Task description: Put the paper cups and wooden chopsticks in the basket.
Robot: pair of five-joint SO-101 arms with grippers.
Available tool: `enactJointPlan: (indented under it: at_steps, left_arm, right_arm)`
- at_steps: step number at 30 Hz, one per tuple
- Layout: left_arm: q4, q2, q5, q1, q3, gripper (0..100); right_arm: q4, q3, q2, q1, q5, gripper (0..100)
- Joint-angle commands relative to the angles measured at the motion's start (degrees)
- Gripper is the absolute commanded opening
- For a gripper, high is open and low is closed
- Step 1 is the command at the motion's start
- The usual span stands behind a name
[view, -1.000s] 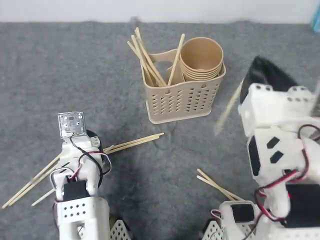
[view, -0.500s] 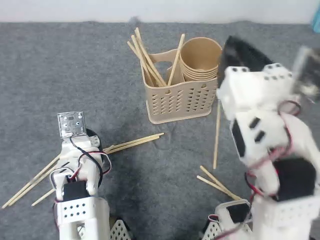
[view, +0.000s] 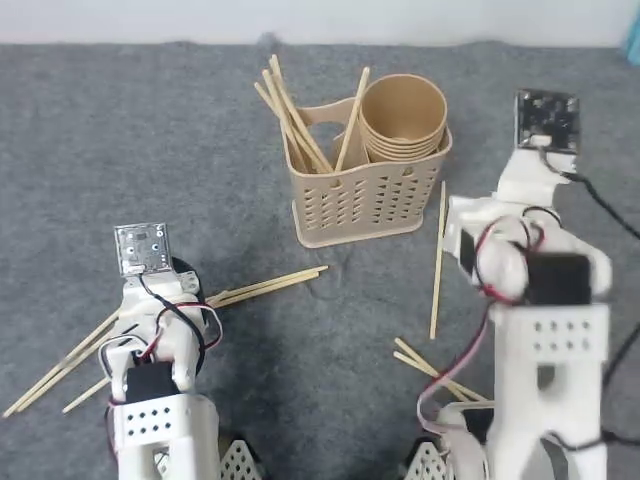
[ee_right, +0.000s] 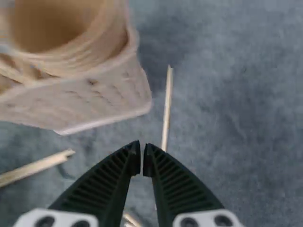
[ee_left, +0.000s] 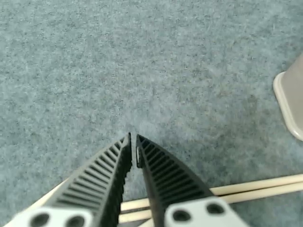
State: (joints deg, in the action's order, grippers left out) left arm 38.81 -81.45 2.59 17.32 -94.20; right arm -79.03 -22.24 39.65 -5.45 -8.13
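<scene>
A beige slotted basket (view: 365,195) stands at the middle back, holding stacked paper cups (view: 403,115) and several wooden chopsticks (view: 295,115). One chopstick (view: 437,260) lies on the carpet just right of the basket. In the right wrist view my right gripper (ee_right: 141,144) is shut and empty, above the near end of that chopstick (ee_right: 165,106), with the basket (ee_right: 85,99) and cups (ee_right: 61,28) beyond. My left gripper (ee_left: 133,138) is shut and empty over a pair of chopsticks (ee_left: 255,187) at the lower left.
Grey carpet covers the table. A pair of chopsticks (view: 265,286) lies beside the left arm (view: 160,350), several more (view: 60,365) lie at the far left, and a pair (view: 435,370) lies by the right arm's base. The basket's corner (ee_left: 291,101) shows in the left wrist view.
The right arm came almost straight down by the basket's right side. The chopstick that was in the air beside it now lies on the carpet. The left arm kept still.
</scene>
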Motion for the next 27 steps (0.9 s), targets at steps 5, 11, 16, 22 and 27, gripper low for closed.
enactJointPlan:
  at_steps: [5,11,16,22,27]
  left_arm:
    - [-1.49,-0.79,-0.26,-0.09,0.66,1]
    - [-1.49,-0.79,-0.26,-0.35,0.66,1]
    - [-1.49,-0.79,-0.26,-0.35,0.66,1]
    - [-1.49,-0.79,-0.26,-0.35,0.66,1]
    - [-1.58,-0.79,-0.26,-0.35,0.66,1]
  right_arm:
    - [16.48,-17.14,-4.97,2.15,3.08,15.1]
    - [28.09,-24.88,-10.86,2.07,3.08,15.2]
    - [37.58,-29.1,-19.3,0.75,3.25,15.1]
    - [40.4,-28.31,-26.68,-1.8,3.25,15.1]
    - [40.48,-28.13,-27.47,-1.89,3.34,15.1]
